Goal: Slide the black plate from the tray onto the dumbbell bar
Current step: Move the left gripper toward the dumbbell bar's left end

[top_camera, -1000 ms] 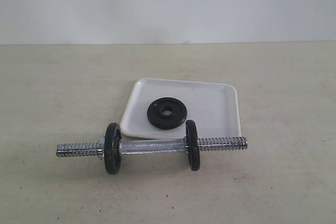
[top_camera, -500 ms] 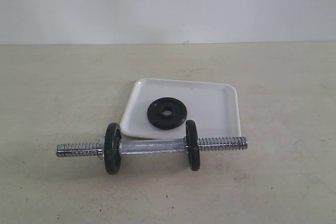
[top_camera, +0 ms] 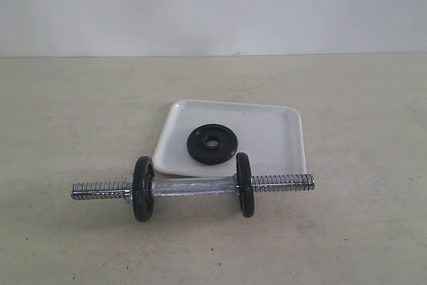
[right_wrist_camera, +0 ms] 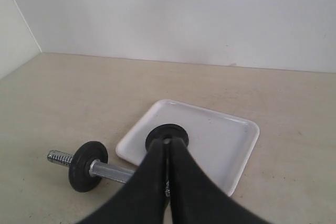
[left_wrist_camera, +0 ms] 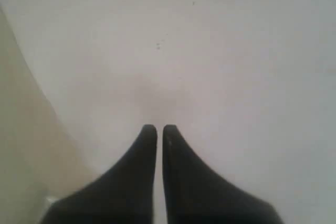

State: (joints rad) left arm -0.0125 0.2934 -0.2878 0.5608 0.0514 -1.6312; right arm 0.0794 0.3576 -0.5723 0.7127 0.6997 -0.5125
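The black plate (top_camera: 211,143) lies flat on the white tray (top_camera: 273,128), towards its front left. In front of the tray, on the table, rests the dumbbell bar (top_camera: 193,186), chrome with threaded ends; two black discs stand on it, one on the left (top_camera: 143,189) and one on the right (top_camera: 245,185). Neither gripper shows in the exterior view. My right gripper (right_wrist_camera: 168,141) is shut and empty, back from the scene, its tips lined up over the black plate (right_wrist_camera: 168,129) on the tray (right_wrist_camera: 226,140). My left gripper (left_wrist_camera: 159,128) is shut, empty, facing a white wall.
The beige table (top_camera: 80,118) runs to a white back wall (top_camera: 213,5). In the right wrist view the bar (right_wrist_camera: 110,170) with one disc (right_wrist_camera: 87,165) lies beside the tray's corner, and a side wall (right_wrist_camera: 13,30) meets the table.
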